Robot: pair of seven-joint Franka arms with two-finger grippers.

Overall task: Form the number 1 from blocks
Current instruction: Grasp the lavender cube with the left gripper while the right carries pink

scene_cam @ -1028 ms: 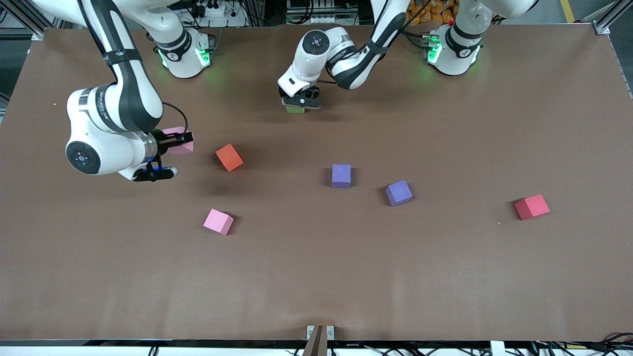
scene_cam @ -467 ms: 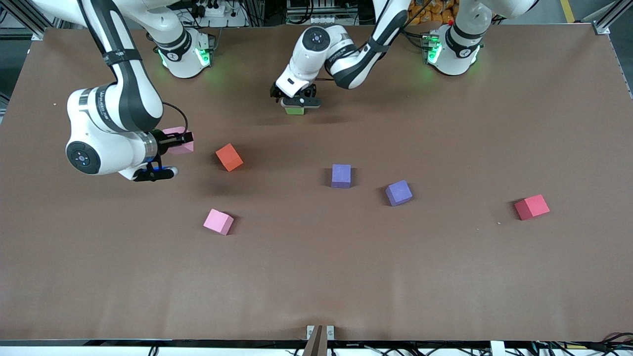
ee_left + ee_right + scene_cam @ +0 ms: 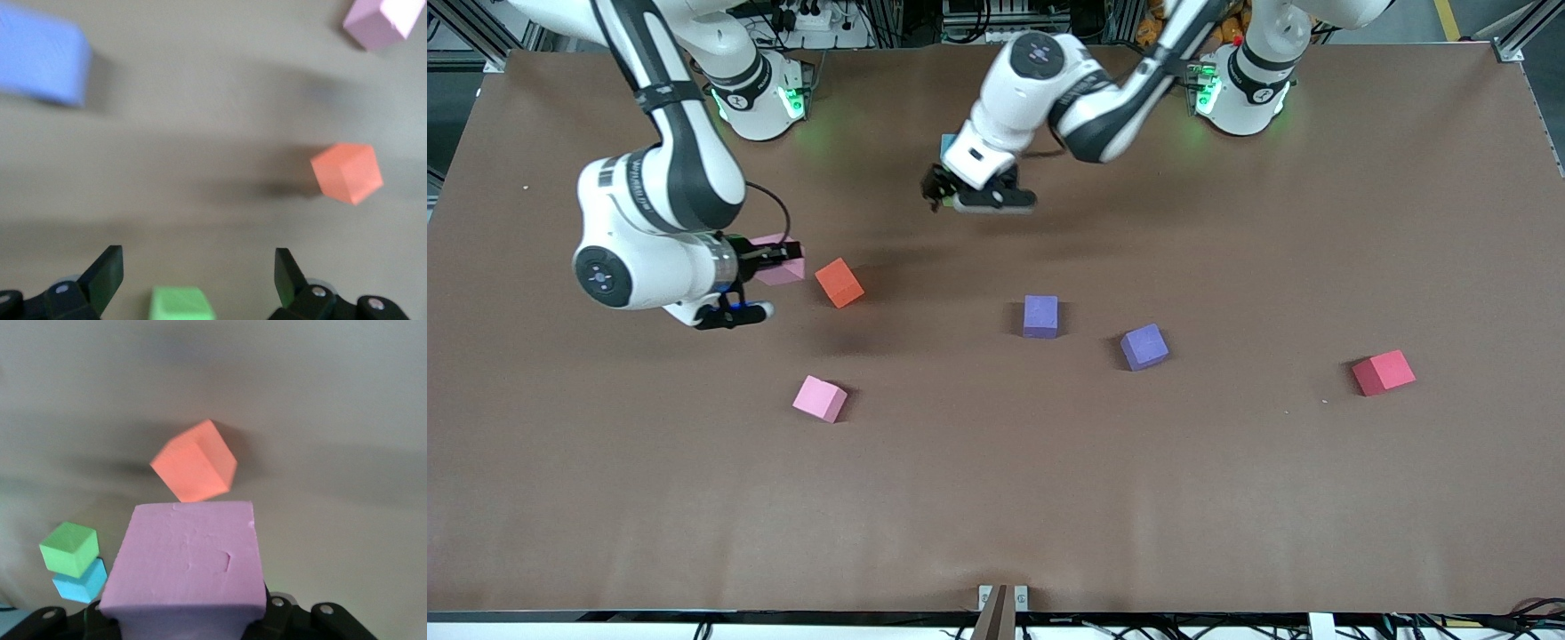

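While spread wide, left hand point(image 3: 193, 280) over green block point(image 3: 180, 305); right hand point(image 3: 778, 258) gripping pink block point(image 3: 187, 563).

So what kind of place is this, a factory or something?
More likely a robotics lab: two robot arms fixed to a brown table, small coloured foam blocks such as the red block, and cables and power strips along the table's edge.

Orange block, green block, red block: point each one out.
orange block point(image 3: 839, 283), front view, top face.
green block point(image 3: 69, 549), right wrist view, top face.
red block point(image 3: 1383, 372), front view, top face.
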